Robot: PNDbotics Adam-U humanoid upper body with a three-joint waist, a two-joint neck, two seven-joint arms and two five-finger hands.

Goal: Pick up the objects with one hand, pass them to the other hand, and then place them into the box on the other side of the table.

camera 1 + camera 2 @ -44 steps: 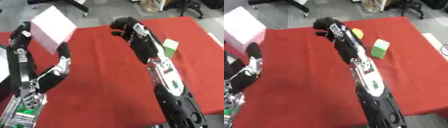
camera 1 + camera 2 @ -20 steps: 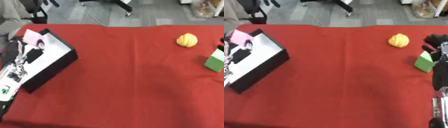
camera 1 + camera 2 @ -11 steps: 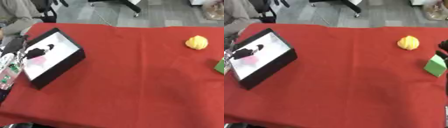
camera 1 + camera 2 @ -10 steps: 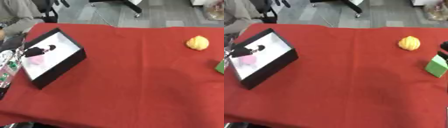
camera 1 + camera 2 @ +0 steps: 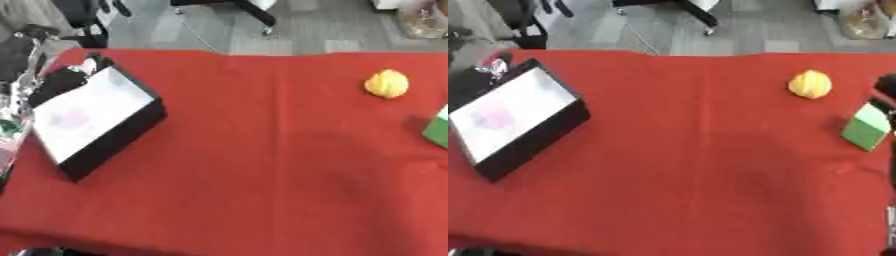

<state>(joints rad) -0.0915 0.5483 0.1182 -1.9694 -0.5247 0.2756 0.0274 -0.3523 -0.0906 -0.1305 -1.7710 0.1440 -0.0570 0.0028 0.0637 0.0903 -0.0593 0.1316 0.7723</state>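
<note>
My left hand (image 5: 61, 80) sits at the far rim of the black, white-lined box (image 5: 92, 117); I cannot tell its fingers. A pink blur lies inside. The bumpy yellow ball (image 5: 809, 84) and green block (image 5: 865, 127) wait just beside my right hand (image 5: 885, 85), fingers unreadable.

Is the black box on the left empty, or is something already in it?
Not clearly empty: the black box shows a white floor with a faint pink patch; whether that is an object cannot be told.
</note>
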